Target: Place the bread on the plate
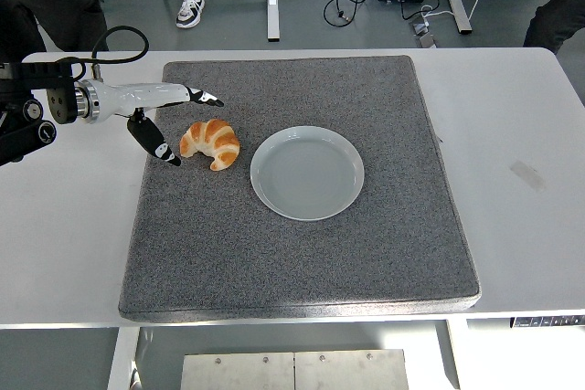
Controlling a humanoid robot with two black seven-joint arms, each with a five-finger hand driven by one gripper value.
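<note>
A golden croissant [211, 143] lies on the grey mat [302, 253], just left of an empty pale plate [307, 173]. My left hand [187, 125] has come in from the left edge and hovers right beside the croissant's left end. Its fingers [203, 97] are spread above the bread's far side and its thumb [161, 149] points down at the near left side. The hand is open and holds nothing. My right arm is out of sight.
The mat covers the middle of the white table [521, 180]. A grey strip of tape [527, 175] lies on the table at the right. Desk legs, cables and a person's shoe [189, 10] show on the floor beyond the far edge.
</note>
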